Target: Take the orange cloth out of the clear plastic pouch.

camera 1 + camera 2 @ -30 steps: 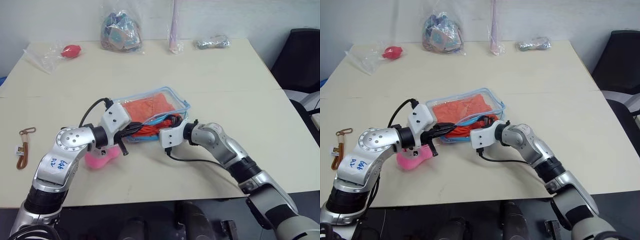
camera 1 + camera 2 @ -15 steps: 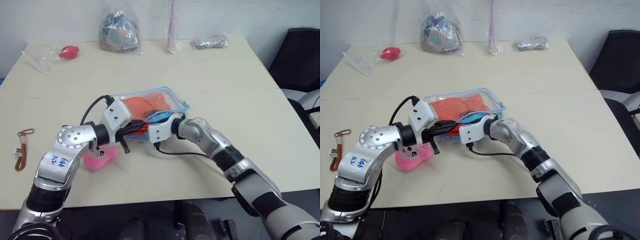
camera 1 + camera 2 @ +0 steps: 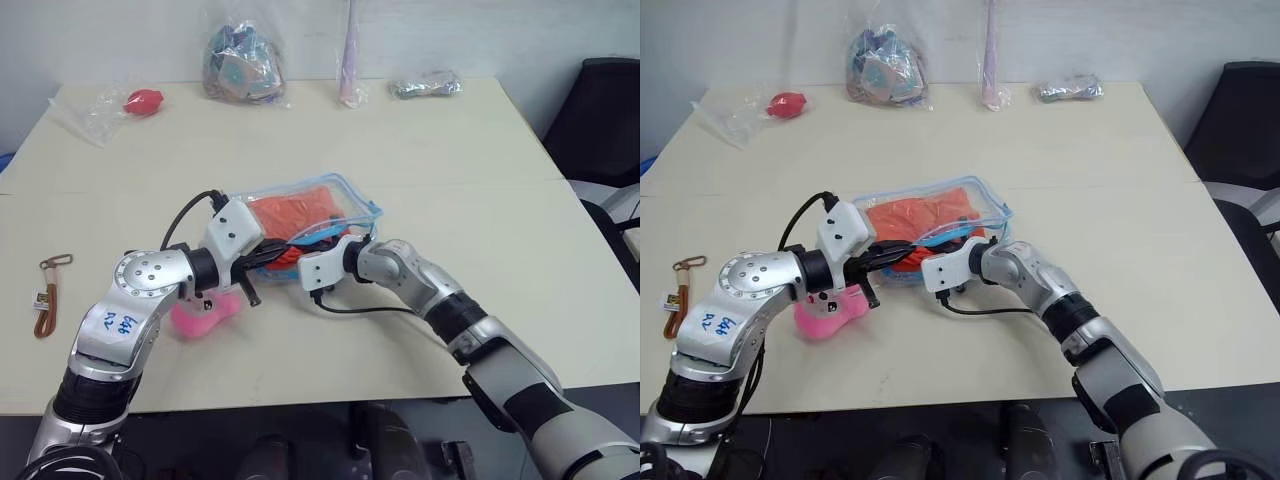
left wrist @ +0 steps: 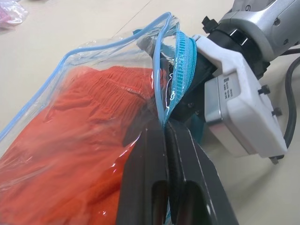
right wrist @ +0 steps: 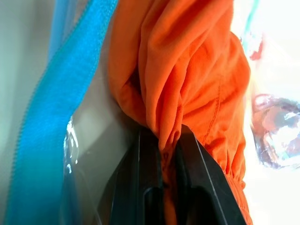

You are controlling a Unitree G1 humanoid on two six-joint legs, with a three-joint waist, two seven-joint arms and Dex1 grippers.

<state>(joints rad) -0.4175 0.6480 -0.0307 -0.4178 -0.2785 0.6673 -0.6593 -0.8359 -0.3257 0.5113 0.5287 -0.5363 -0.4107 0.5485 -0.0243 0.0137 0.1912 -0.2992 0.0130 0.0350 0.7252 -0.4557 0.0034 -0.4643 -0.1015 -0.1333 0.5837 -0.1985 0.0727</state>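
Left gripper [image 4: 165, 125] pinches the pouch [image 3: 352, 205] rim, forearm angled inward; right gripper [image 5: 164, 140], reaching inside the mouth, pinches the cloth [image 5: 187, 70].

Office or lab workspace: a plain beige table [image 3: 480, 200] against a bare white wall [image 3: 480, 35], a black office chair [image 3: 600, 110] alongside, bagged sample items [image 3: 242, 65] along the far edge.

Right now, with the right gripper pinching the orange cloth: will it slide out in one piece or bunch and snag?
Probably floppy: the orange cloth folds into a ridge between the right gripper's fingers. It may drag the light clear plastic pouch, though the left gripper pinches its zipper edge. The gathered hem could snag.
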